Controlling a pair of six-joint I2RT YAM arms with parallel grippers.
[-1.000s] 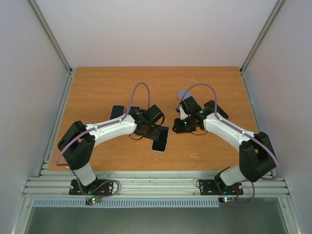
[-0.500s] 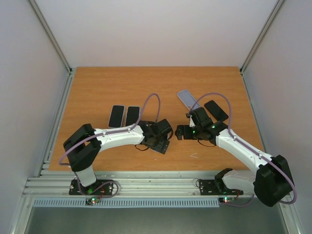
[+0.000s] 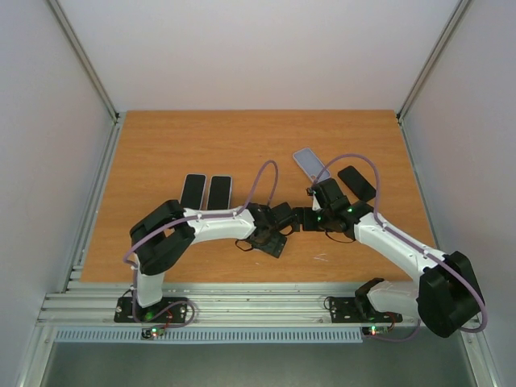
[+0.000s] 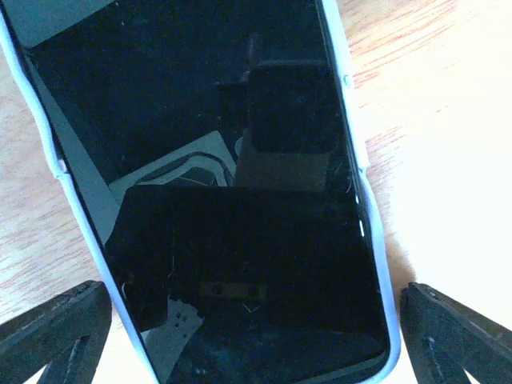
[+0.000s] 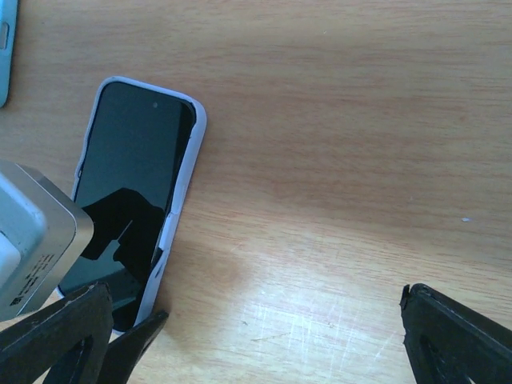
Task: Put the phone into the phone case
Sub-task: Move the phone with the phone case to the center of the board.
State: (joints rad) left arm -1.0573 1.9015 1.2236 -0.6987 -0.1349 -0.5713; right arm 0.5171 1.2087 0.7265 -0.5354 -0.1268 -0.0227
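Phone: black screen up, seated in pale phone case, flat on wooden table, front centre between the two arms; left gripper: fingers spread, one either side of the phone's end, whether touching it cannot be told; right gripper: fingers wide apart, holding nothing, over table just beside the phone; pair of dark phones: side by side, left of centre; spare pale case and dark slab: far right.

An orange-brown wooden table fills the enclosure floor. Plain white walls surround it. Grey aluminium rails run along its near edge.
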